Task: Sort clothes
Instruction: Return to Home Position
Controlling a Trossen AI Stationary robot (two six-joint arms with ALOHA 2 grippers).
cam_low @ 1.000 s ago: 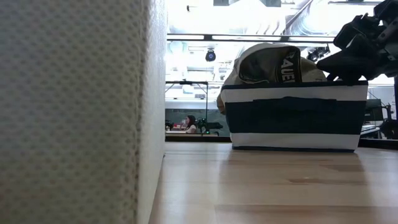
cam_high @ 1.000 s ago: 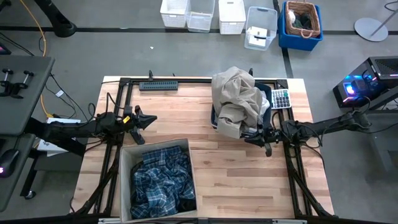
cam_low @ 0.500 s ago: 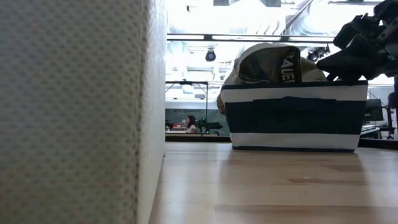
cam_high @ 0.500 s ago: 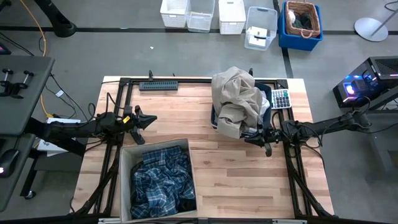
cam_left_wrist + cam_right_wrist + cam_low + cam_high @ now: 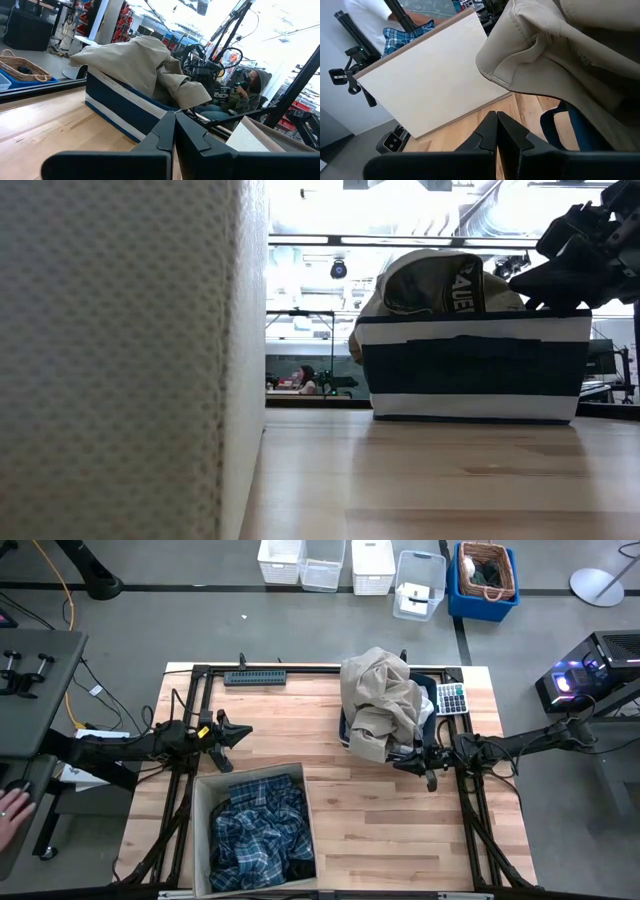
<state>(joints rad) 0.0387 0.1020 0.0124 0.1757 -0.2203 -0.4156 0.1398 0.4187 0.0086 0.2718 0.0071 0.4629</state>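
A beige-khaki garment (image 5: 382, 700) lies heaped in a navy-and-white striped bin (image 5: 475, 368) at the table's far right and droops over its near rim; it also shows in the left wrist view (image 5: 140, 62) and the right wrist view (image 5: 570, 55). A blue-and-white plaid shirt (image 5: 262, 832) lies in a grey box (image 5: 203, 830) at the near left. My left gripper (image 5: 243, 733) is shut and empty at the table's left. My right gripper (image 5: 400, 764) is shut and empty just near the striped bin. The white and dark grey garments are hidden.
A calculator (image 5: 452, 698) lies right of the striped bin. A dark bar (image 5: 254, 677) lies at the far edge. Bare wood (image 5: 380, 830) stretches between the grey box and the right arm. A person's hand (image 5: 8, 805) shows off the table at the left.
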